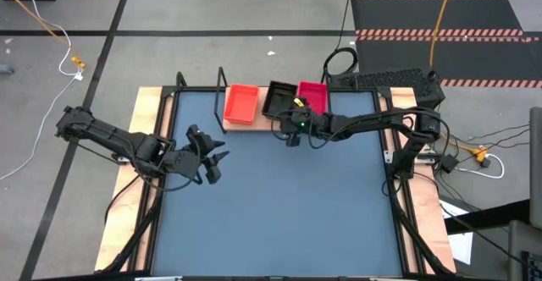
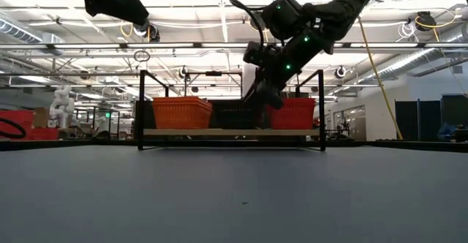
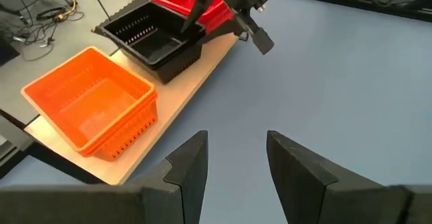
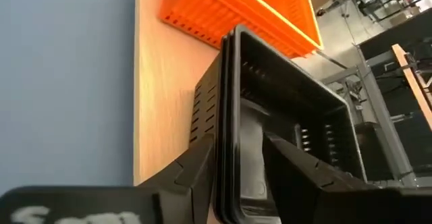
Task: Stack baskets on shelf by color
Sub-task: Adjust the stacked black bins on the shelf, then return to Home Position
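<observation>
The black perforated plastic baskets (image 1: 277,100) sat stacked mid-shelf on the light wooden shelf board (image 1: 240,125), between the orange-red baskets (image 1: 241,102) and the pink-magenta ones (image 1: 313,96). The right gripper (image 1: 294,122) had its jaws part open astride the black stack's near wall. The left gripper (image 1: 215,160) hovered above the blue-grey desk (image 1: 279,205), jaws parted and empty.

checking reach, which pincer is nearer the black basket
Right. The right pincer straddles the black basket's near wall on the shelf; the left pincer hangs open over the table, well away.
</observation>
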`<move>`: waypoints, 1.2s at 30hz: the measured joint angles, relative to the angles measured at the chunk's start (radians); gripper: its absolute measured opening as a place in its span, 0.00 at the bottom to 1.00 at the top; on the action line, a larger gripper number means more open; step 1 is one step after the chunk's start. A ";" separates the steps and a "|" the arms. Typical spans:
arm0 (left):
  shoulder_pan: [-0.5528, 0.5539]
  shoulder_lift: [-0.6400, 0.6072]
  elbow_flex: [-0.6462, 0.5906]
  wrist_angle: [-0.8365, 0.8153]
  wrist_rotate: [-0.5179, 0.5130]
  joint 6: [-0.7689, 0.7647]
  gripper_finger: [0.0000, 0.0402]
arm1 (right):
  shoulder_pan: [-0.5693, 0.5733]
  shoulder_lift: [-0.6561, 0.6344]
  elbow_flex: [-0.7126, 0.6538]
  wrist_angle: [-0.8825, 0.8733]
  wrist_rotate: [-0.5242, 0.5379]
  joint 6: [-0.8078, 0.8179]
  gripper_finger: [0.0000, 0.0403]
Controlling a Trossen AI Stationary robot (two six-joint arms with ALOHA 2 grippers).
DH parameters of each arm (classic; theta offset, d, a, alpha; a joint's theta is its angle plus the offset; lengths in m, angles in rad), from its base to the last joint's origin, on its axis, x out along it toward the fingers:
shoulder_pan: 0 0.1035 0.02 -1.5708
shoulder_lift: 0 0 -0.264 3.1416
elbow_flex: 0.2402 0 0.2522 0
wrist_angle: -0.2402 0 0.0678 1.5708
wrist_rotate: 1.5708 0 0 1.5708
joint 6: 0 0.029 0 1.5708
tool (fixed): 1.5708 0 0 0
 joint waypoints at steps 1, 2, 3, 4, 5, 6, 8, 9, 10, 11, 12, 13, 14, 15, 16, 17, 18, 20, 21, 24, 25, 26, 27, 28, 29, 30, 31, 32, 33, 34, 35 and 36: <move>0.000 0.000 0.000 -0.006 0.000 -0.006 0.38 | 0.000 0.000 0.000 -0.002 0.001 -0.003 0.30; 0.000 0.000 0.000 -0.018 0.000 -0.014 0.38 | -0.002 -0.004 0.000 -0.012 0.000 -0.005 0.30; 0.000 0.000 0.000 -0.030 0.000 -0.023 0.38 | -0.004 -0.009 0.000 -0.024 0.000 -0.006 0.30; 0.000 0.000 0.000 -0.040 0.000 -0.032 0.38 | -0.004 -0.011 0.000 -0.022 0.000 -0.007 0.30; 0.000 0.000 0.000 -0.051 0.000 -0.043 0.38 | -0.004 -0.013 0.000 -0.015 0.000 -0.012 0.30; 0.000 0.000 0.000 -0.063 0.000 -0.050 0.38 | -0.004 -0.015 0.000 -0.017 -0.001 -0.018 0.30; 0.000 0.000 0.000 -0.076 0.000 -0.069 0.38 | -0.004 -0.022 0.000 -0.044 -0.001 -0.030 0.30; 0.000 0.000 0.000 -0.086 0.000 -0.077 0.38 | -0.004 -0.023 0.000 -0.047 -0.001 -0.040 0.30; 0.000 0.000 0.000 -0.095 0.000 -0.083 0.38 | -0.003 -0.026 0.000 -0.056 -0.001 -0.048 0.30; 0.000 0.000 0.000 -0.097 0.001 -0.089 0.38 | -0.003 -0.035 0.000 -0.081 -0.001 -0.051 0.30; 0.000 0.000 0.000 -0.098 0.001 -0.094 0.38 | -0.003 -0.039 0.000 -0.099 -0.001 -0.051 0.30; 0.000 0.000 0.000 -0.102 0.000 -0.098 0.38 | -0.003 -0.040 0.000 -0.100 -0.001 -0.051 0.30; 0.000 0.000 0.000 -0.105 0.001 -0.100 0.38 | -0.005 -0.046 0.000 -0.111 -0.001 -0.051 0.30; -0.002 0.000 0.000 -0.106 0.001 -0.100 0.38 | -0.006 -0.055 0.000 -0.138 -0.002 -0.047 0.30; -0.003 0.000 0.000 -0.107 0.001 -0.102 0.38 | -0.008 -0.061 -0.001 -0.147 -0.002 -0.043 0.30; -0.005 0.000 0.000 -0.108 0.000 -0.104 0.38 | -0.009 -0.069 -0.001 -0.144 -0.002 -0.040 0.30; -0.007 0.000 0.000 -0.112 0.001 -0.106 0.38 | -0.010 -0.078 -0.001 -0.152 -0.001 -0.038 0.30; -0.015 0.000 0.000 -0.116 0.000 -0.115 0.38 | -0.009 -0.101 -0.001 -0.176 -0.002 -0.029 0.30; -0.016 0.000 0.000 -0.116 0.001 -0.120 0.38 | -0.009 -0.111 -0.001 -0.179 -0.004 -0.022 0.30; -0.028 0.000 0.000 -0.117 0.000 -0.122 0.38 | -0.003 -0.155 -0.001 -0.211 -0.040 0.032 0.30; -0.031 0.000 0.000 -0.117 -0.004 -0.122 0.38 | -0.001 -0.172 -0.001 -0.213 -0.072 0.060 0.30; -0.036 0.000 0.000 -0.116 -0.018 -0.120 0.38 | 0.004 -0.191 -0.001 -0.230 -0.118 0.093 0.30; -0.045 0.000 -0.002 -0.114 -0.042 -0.117 0.38 | 0.011 -0.210 -0.001 -0.244 -0.177 0.128 0.30; -0.052 -0.001 -0.010 -0.099 -0.078 -0.105 0.38 | 0.018 -0.230 -0.001 -0.249 -0.245 0.169 0.30; -0.059 -0.001 -0.022 -0.080 -0.117 -0.083 0.38 | 0.028 -0.250 -0.001 -0.254 -0.310 0.209 0.30; -0.067 0.000 -0.039 -0.055 -0.152 -0.057 0.38 | 0.036 -0.272 -0.001 -0.268 -0.380 0.248 0.30; -0.075 -0.001 -0.058 -0.019 -0.174 -0.030 0.38 | 0.043 -0.297 -0.001 -0.287 -0.455 0.283 0.30; -0.078 -0.002 -0.081 0.025 -0.183 0.011 0.38 | 0.051 -0.320 -0.001 -0.299 -0.528 0.315 0.30; -0.079 -0.005 -0.108 0.076 -0.186 0.056 0.38 | 0.060 -0.350 -0.006 -0.298 -0.601 0.347 0.30; -0.079 -0.008 -0.138 0.128 -0.186 0.099 0.38 | 0.072 -0.385 -0.024 -0.285 -0.663 0.380 0.30; -0.079 -0.013 -0.171 0.187 -0.186 0.138 0.38 | 0.088 -0.421 -0.049 -0.263 -0.707 0.412 0.30; -0.078 -0.022 -0.206 0.247 -0.185 0.175 0.38 | 0.110 -0.457 -0.081 -0.222 -0.726 0.437 0.30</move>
